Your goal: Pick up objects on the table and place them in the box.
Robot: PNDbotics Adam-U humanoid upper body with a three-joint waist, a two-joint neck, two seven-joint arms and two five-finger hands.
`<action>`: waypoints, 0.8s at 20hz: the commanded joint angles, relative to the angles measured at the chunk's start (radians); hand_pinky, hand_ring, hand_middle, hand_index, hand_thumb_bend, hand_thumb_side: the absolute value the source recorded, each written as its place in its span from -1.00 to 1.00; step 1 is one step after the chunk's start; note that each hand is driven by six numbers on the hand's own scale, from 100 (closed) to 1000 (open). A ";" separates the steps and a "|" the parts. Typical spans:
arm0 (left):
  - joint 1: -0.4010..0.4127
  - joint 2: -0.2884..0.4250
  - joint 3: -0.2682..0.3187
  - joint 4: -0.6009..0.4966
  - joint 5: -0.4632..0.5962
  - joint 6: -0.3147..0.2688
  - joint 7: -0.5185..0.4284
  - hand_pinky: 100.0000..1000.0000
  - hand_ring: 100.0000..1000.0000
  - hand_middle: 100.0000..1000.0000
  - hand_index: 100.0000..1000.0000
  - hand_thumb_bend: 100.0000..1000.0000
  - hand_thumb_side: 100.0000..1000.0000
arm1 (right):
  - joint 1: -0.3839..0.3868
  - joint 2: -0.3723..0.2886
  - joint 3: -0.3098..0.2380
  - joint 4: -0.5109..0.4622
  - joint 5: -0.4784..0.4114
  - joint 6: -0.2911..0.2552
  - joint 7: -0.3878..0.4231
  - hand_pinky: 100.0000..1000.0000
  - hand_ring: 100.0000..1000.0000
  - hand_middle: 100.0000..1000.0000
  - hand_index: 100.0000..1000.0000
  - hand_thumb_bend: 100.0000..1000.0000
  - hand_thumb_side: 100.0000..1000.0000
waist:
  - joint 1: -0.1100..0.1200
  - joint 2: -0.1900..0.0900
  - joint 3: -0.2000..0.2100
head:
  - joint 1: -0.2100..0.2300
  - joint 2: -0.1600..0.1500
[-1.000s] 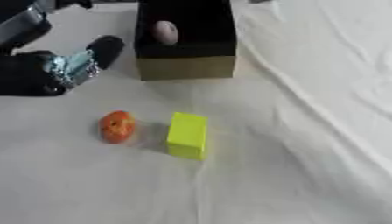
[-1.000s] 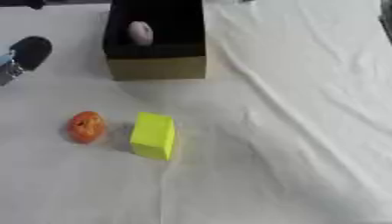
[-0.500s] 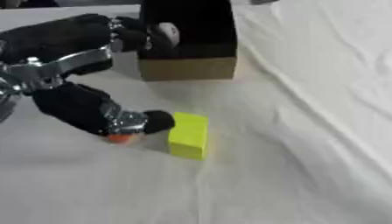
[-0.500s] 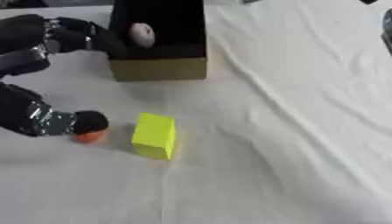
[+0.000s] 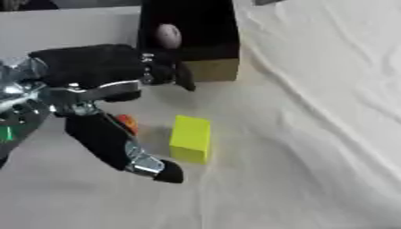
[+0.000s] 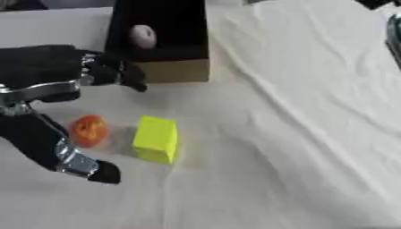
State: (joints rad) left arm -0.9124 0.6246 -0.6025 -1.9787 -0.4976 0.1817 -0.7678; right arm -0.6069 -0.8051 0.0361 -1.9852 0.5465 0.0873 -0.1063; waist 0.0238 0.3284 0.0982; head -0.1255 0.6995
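My left hand reaches in from the left edge of the frame and hangs over the cloth-covered table, spread wide and holding nothing. The fingers stretch out toward the upper middle, ending just short of the box's front wall, while the thumb points down and to the right, its dark tip near the cloth.

Between thumb and fingers, in the left half of the frame, sits a small orange ball-like object on the table. I cannot tell whether my thumb touches it. In the left eye view my hand hides most of it.

Just right of the orange object, a yellow block lies on the cloth, apart from my hand.

Above both, at the upper middle of the frame, stands the box, dark inside with a tan cardboard front. A pale, pinkish, egg-shaped object rests inside it, against the left part of the dark interior.

The right side of the frame is wrinkled white cloth. At the upper right edge of the right eye view a dark and silver part shows; I cannot tell what it is.
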 commanded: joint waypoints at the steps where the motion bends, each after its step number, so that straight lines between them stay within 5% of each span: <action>1: -0.005 -0.012 -0.009 0.025 -0.001 0.038 -0.017 0.62 0.82 0.80 0.85 0.12 0.31 | -0.009 -0.011 -0.020 -0.015 -0.010 0.002 -0.005 0.68 0.72 0.41 0.66 -1.00 0.95 | 0.000 -0.023 -0.003 | 0.003 0.008; 8: 0.001 -0.058 -0.027 0.111 -0.008 0.043 0.001 0.63 0.83 0.81 0.87 0.05 0.25 | 0.001 0.002 -0.023 -0.015 -0.015 0.006 -0.007 0.68 0.71 0.40 0.63 -1.00 0.94 | -0.001 -0.022 -0.008 | 0.008 0.008; 16: 0.016 -0.102 -0.045 0.230 -0.069 -0.018 0.044 0.68 0.87 0.86 0.90 -0.04 0.12 | 0.007 0.019 -0.025 -0.015 -0.022 0.009 -0.008 0.67 0.70 0.37 0.60 -1.00 0.95 | -0.002 -0.013 -0.022 | 0.012 0.003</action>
State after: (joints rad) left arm -0.8853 0.5189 -0.6532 -1.7550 -0.5547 0.1762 -0.7318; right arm -0.5896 -0.7705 0.0258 -1.9852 0.5329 0.0935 -0.1111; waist 0.0232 0.3331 0.0779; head -0.1166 0.7029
